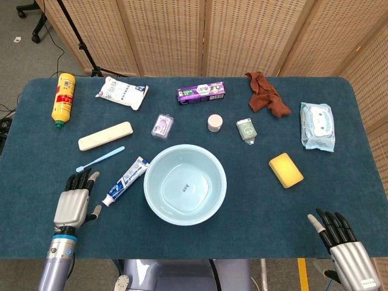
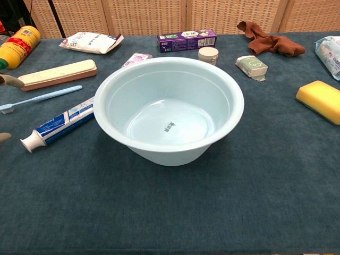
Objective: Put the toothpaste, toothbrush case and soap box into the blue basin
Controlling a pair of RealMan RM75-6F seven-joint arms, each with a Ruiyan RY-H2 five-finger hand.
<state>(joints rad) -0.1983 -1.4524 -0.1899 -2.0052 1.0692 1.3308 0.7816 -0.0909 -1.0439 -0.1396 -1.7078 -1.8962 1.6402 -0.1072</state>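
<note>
At lower left the left hand hovers palm-down, fingers spread wide, holding nothing, just left of the toothpaste, a blue-and-white tube. Above lies the long cream toothbrush case. The round, smooth blue basin sits mid-frame on the felt surface. At lower right the right hand hovers open.

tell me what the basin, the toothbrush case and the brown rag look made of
Blue basin: likely smooth glossy plastic, with soft highlights on the wall. Toothbrush case: probably matte cream plastic, rigid and rounded. Brown rag: cloth, crumpled in soft folds.
</note>
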